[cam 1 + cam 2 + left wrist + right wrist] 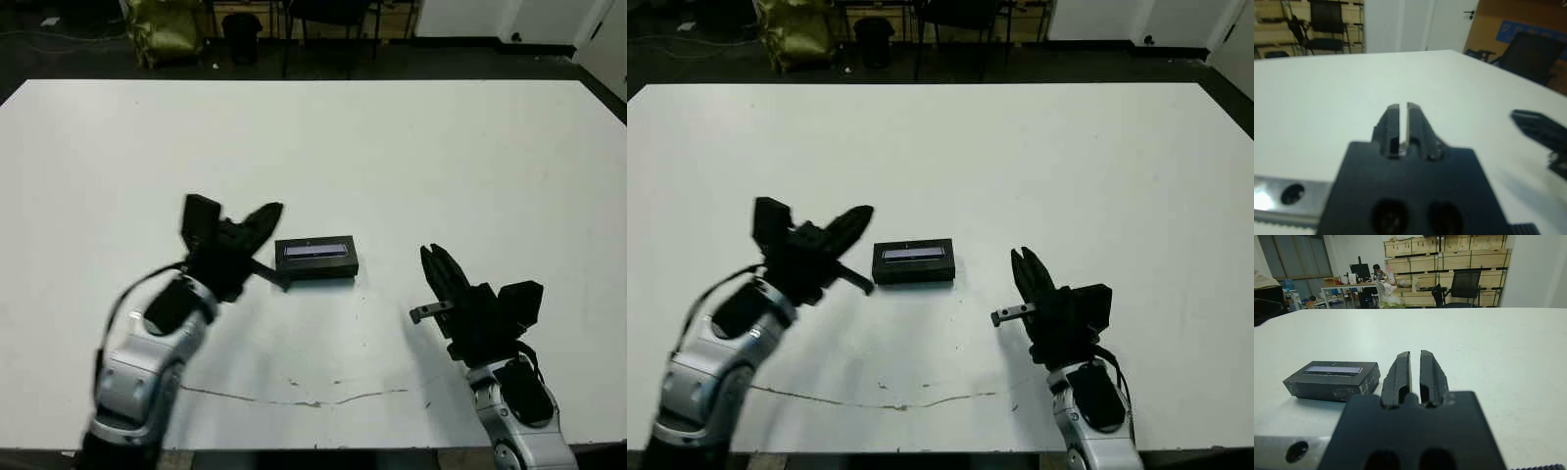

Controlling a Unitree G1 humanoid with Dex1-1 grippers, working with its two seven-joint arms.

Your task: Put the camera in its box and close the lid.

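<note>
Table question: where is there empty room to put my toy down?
The white table is bare beyond the closed box with its lid, out to the far edge, and along both sides. It is crowded only near the front, where the left hand and right hand flank the box.

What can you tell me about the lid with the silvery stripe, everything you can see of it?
The lid is a flat black rectangular cover with a long silvery-grey stripe along its top. It looks matte, like card or plastic. It sits level and closed over the box, the two forming one low black block on the white table, near the middle between the two arms. Neither gripper touches it: the left gripper is close by its end, and the right gripper stands farther off.
</note>
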